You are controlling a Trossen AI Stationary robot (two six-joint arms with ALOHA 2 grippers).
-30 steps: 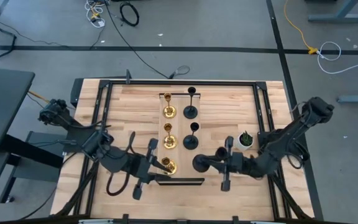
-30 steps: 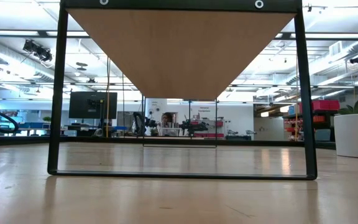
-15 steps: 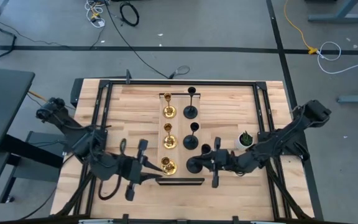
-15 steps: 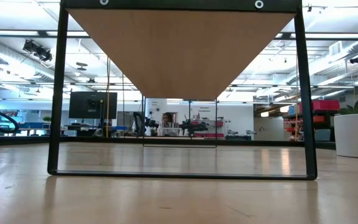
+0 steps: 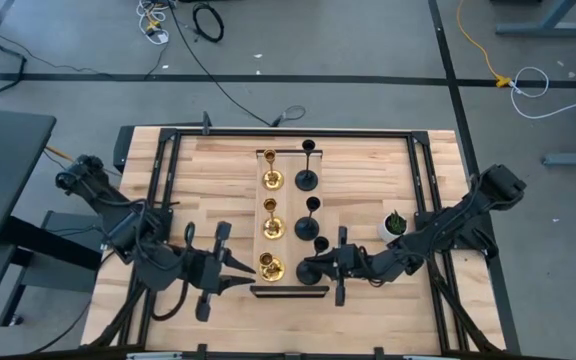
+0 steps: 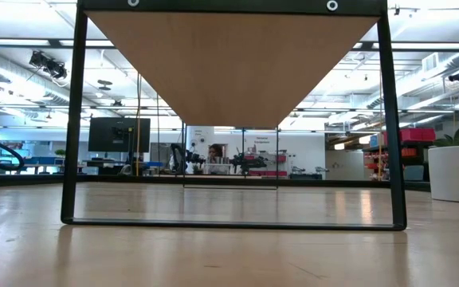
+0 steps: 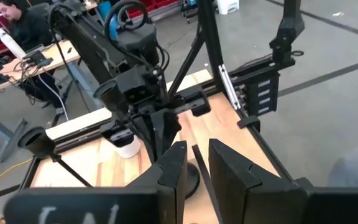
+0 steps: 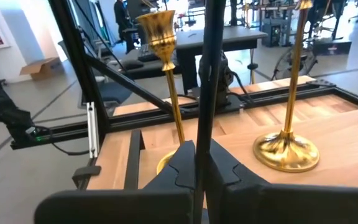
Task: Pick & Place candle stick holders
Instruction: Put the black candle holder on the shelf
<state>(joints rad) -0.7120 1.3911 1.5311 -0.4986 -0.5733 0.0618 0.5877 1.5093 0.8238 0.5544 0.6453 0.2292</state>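
Three gold candle stick holders stand on their round bases in a column on the table's middle, with two black ones in a column to their right. My right gripper is shut on a third black holder at the near end of the black column. The nearest gold holder stands just left of it and also shows in the right wrist view. My left gripper is open and empty, left of that gold holder and pointing toward it. My right gripper pinches the black holder's thin stem between its two fingers. The fingers come in level from the table's right and lie across the stem. The holder is upright. Its base shows beside the fingers, but I cannot tell whether it is on the table.
A small white pot with a green plant stands right of the black column, behind my right arm. A dark bar lies at the near end of the columns. Black frame rails run along the table's sides and far edge.
My right gripper has carried the black holder toward the table's left, upright, to the near end of the black column beside the nearest gold holder. My left gripper has drawn back toward the table's left, away from that gold holder, which stays standing.
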